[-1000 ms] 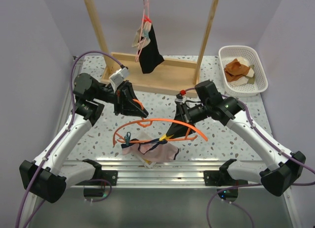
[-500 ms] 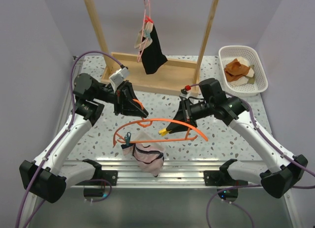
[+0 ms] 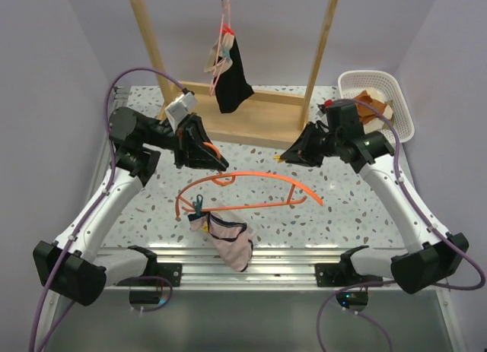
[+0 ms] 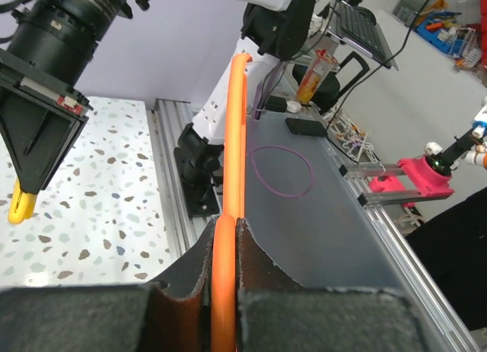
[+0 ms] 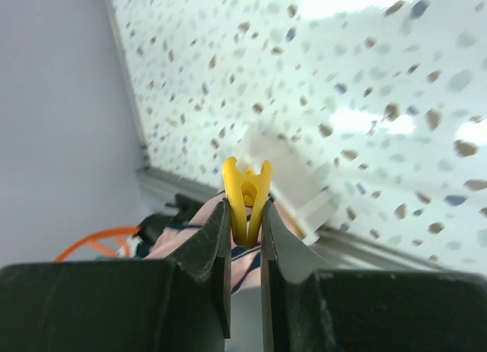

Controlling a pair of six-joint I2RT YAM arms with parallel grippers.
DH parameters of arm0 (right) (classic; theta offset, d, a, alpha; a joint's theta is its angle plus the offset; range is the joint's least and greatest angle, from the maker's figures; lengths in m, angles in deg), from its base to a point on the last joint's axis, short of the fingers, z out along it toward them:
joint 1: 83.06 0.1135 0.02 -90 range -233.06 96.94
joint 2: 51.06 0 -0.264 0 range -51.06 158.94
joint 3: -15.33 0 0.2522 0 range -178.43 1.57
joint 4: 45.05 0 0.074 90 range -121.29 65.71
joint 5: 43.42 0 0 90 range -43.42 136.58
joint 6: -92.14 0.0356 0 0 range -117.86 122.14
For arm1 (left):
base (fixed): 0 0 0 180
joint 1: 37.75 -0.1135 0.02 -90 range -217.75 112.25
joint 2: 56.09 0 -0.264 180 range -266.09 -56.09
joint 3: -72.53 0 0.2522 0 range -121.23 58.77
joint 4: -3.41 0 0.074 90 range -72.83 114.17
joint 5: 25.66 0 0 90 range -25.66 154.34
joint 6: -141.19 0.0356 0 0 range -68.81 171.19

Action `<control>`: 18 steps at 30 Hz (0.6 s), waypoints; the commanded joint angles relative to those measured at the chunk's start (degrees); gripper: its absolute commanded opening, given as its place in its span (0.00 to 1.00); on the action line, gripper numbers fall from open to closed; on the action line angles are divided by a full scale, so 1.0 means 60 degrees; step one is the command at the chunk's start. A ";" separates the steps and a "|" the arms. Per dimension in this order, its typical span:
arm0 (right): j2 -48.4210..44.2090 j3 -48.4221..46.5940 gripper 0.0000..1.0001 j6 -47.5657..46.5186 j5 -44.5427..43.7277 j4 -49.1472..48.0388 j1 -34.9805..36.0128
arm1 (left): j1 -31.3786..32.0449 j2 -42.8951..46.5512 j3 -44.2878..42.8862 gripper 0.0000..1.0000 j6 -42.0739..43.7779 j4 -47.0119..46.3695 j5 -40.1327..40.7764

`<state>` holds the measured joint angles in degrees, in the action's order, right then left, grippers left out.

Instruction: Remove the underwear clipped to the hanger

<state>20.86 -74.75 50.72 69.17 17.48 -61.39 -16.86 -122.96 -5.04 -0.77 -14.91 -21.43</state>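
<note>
So: left gripper [image 4: 226, 242] is clamped tight on the orange hanger [image 3: 259, 175], close to the hook. It holds the hanger roughly level above the table [image 3: 358, 207] so the load hangs free and the other arm can work the clips.

Right gripper [image 5: 245, 223] is nearly closed, pinching a yellow clip [image 5: 246, 192] between its pads, up at about 2 o'clock from the hanger. My read: that peg is off the garment.

Pink brief [image 3: 230, 239] dangles from the hanger's 8 o'clock end by one dark clip [image 3: 198, 210] only, sagging over the table's 6 o'clock edge.

Black brief [image 3: 234, 78] hangs on the pink hanger [image 3: 223, 44] on the wooden rack [image 3: 251, 120] at 12 o'clock, with neither arm near it.

Judgement: roughly a quarter done. Next is to drop the yellow clip somewhere, then squeeze the dark clip. Risk: the hanger swings when that clip gets pushed.
</note>
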 commanded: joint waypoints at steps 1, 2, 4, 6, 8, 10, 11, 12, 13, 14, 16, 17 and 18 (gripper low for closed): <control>0.0405 -0.0581 0.00 -0.1034 -0.2241 -0.0043 -0.0023 | -0.0360 -0.0280 -0.0965 0.00 -0.0319 -0.0514 -0.0646; 0.0449 -0.0582 0.00 -0.1108 -0.2372 -0.0043 -0.0023 | -0.0433 -0.0353 -0.1111 0.00 -0.0304 -0.0514 -0.0529; 0.0289 -0.0188 0.00 -0.1065 -0.2374 -0.0408 -0.0037 | -0.0594 -0.0602 -0.1609 0.00 -0.0290 -0.0456 -0.0164; 0.0216 0.0076 0.00 -0.1182 -0.2490 -0.0453 -0.0038 | -0.0624 -0.0894 -0.2091 0.00 -0.0275 -0.0426 0.0071; 0.0157 0.0208 0.00 -0.1386 -0.2461 -0.0395 -0.0038 | -0.0712 -0.1085 -0.2516 0.00 -0.0216 -0.0411 0.0511; 0.0055 0.0282 0.00 -0.1605 -0.2373 -0.0351 -0.0023 | -0.0814 -0.1334 -0.2825 0.00 0.0031 -0.0324 0.1094; -0.0004 0.0369 0.00 -0.1679 -0.2315 -0.0423 -0.0037 | -0.0858 -0.1408 -0.3146 0.00 0.0091 -0.0309 0.1316; -0.0033 0.0385 0.00 -0.1753 -0.2126 -0.0424 -0.0038 | -0.0873 -0.1612 -0.3366 0.00 0.0149 -0.0294 0.1608; -0.0019 0.0399 0.00 -0.2000 -0.1863 -0.0496 -0.0038 | -0.0902 -0.1744 -0.3601 0.00 0.0310 -0.0134 0.1770; 0.0025 0.0371 0.00 -0.2133 -0.1571 -0.0555 -0.0038 | -0.0932 -0.2050 -0.4212 0.00 0.0500 0.0186 0.1931; 0.0156 0.0297 0.00 -0.2556 -0.0782 -0.0527 -0.0037 | -0.1165 -0.2272 -0.4860 0.00 0.1330 0.1513 0.2531; 0.0345 0.0225 0.00 -0.2762 -0.0501 -0.0352 -0.0023 | -0.1268 -0.2374 -0.5457 0.00 0.1786 0.2190 0.2853; 0.0405 0.0209 0.00 -0.2909 -0.0266 -0.0307 -0.0023 | -0.1457 -0.2419 -0.5710 0.00 0.2675 0.3371 0.3494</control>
<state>22.80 -72.45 38.59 60.91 16.52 -61.45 -23.25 -137.10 -32.54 4.67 -8.00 -10.64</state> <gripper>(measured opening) 0.158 0.051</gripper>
